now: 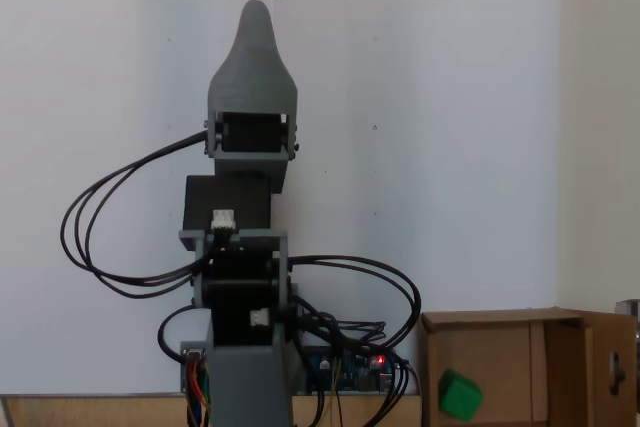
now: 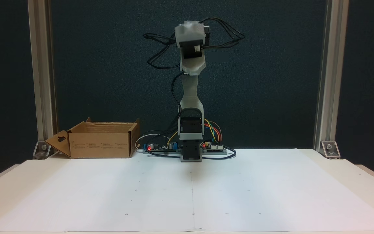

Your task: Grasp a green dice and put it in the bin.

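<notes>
In a fixed view that looks down from above, the gray arm (image 1: pixel 245 247) runs up the middle of the picture over a white sheet (image 1: pixel 450 147), and its gripper (image 1: pixel 254 9) ends in 1 rounded gray tip near the top edge; the jaws lie one behind the other there, so I cannot tell how far apart they stand, and nothing shows between them. Black cables (image 1: pixel 110 237) loop out to the left of the arm and more curl to the right near its base, beside a circuit board (image 1: pixel 365 367) with a small red light. At the lower right stands the bin (image 1: pixel 500 332), a brown cardboard box with its flaps up, and the green dice (image 1: pixel 460 395) lies inside it, on the floor of the box near its left wall. In the other fixed view, taken from the front at table height, the arm (image 2: pixel 191 97) stands folded upright at the back of the white sheet (image 2: pixel 187 195), its upper part wrapped by black cables (image 2: pixel 161 48). The bin (image 2: pixel 101 143) sits on the table to the left of the arm's base, well apart from it, with 1 flap (image 2: pixel 58 143) folded outward at its left side. Coloured wires (image 2: pixel 214 130) arc from the base to small boards on either side. 2 metal posts (image 2: pixel 42 81) frame a dark backdrop.
</notes>
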